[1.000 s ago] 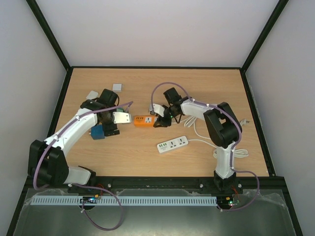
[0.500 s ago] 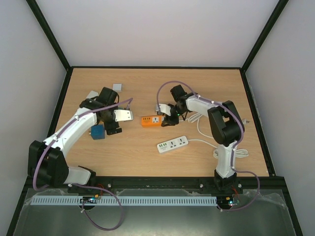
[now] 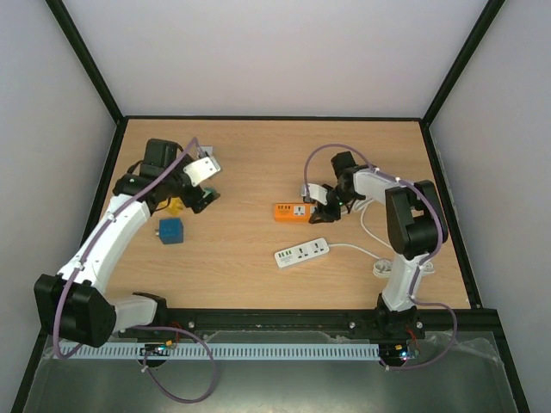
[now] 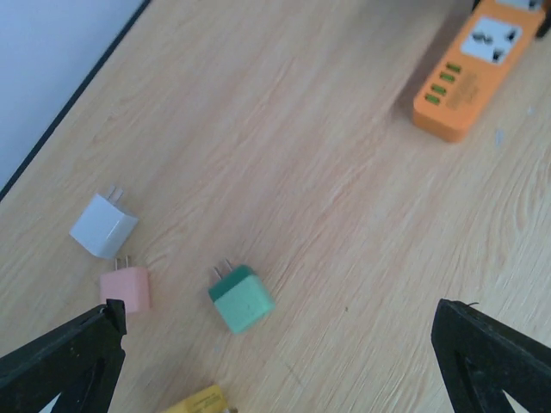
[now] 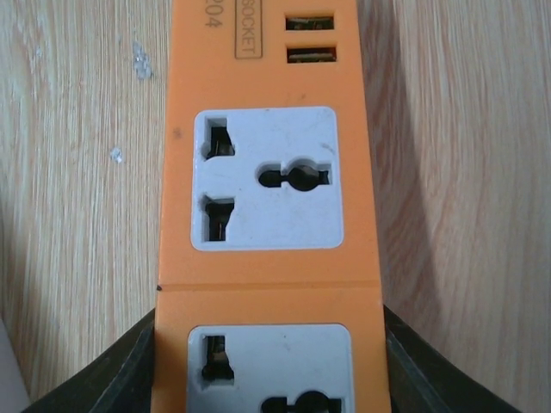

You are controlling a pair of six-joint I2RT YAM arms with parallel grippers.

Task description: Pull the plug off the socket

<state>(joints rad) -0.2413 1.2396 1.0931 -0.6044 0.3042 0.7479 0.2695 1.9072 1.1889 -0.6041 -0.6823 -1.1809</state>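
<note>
The orange power strip [image 3: 291, 212] lies mid-table; in the right wrist view [image 5: 269, 172] its two visible sockets are empty. My right gripper [image 3: 324, 209] is shut on the strip's right end, with a finger [image 5: 95, 374] against each side. My left gripper [image 3: 196, 198] is well left of the strip, open wide and empty [image 4: 277, 317]. Below it loose plugs lie on the wood: a green one [image 4: 241, 298], a pink one [image 4: 126, 289], a white one [image 4: 103, 225] and a yellow one [image 4: 202, 401]. The strip's end shows in the left wrist view [image 4: 469, 69].
A white power strip [image 3: 302, 252] with its cable lies nearer the front, right of centre. A blue cube plug [image 3: 170, 231] sits near the left arm, with the yellow plug [image 3: 175, 205] beside it. The black frame edge runs along the table's left side.
My right gripper has dragged the orange strip to the right. My left arm has swung back and to the left, away from the strip.
</note>
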